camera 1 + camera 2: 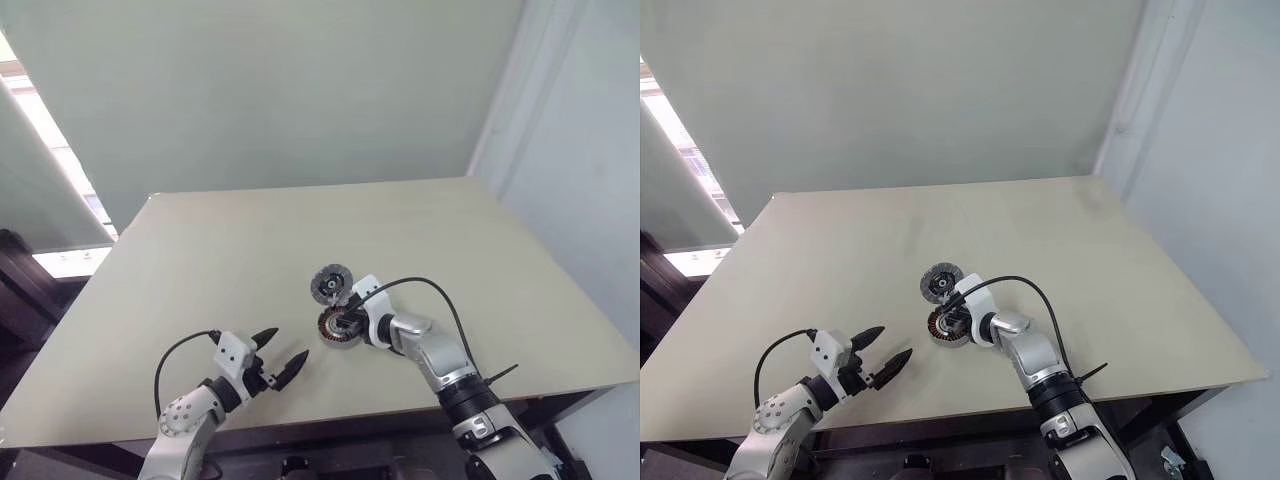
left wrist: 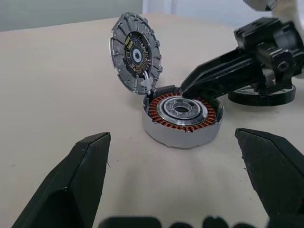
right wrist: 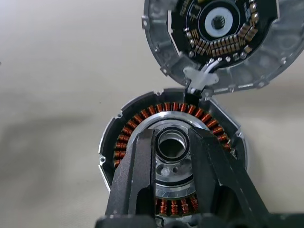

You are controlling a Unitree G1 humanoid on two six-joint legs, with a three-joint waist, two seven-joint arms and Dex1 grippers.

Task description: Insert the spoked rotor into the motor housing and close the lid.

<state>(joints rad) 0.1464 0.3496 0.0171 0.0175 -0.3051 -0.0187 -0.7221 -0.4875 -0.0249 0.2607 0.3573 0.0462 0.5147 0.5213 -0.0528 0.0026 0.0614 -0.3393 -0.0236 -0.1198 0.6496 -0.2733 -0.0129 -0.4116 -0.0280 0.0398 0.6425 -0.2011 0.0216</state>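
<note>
Two claws frame a motor housing [image 2: 183, 110] near the middle of a pale table [image 1: 250, 240], and you, the operator, have the work half open before you. Copper windings ring the housing's silvery centre, which is bare. Just behind the housing the lid [image 2: 135, 52] stands tilted up on edge, its inner face with the dark centre turned toward the housing; a small pale tab joins the two at the housing's rim.

Your right gripper [image 3: 172, 142] reaches over the housing from its far-right side and points down at the silvery centre. Whether that claw is clamped on anything you cannot tell.

Just beside the housing, on the right gripper's side and beneath that gripper's body, a dark ring [image 2: 261, 99] lies flat on the table. It may be the rotor, though its spokes are hard to make out.

Your left gripper [image 1: 287, 345] hangs above the table near the housing on the left, facing it, claw spread wide apart and empty.
</note>
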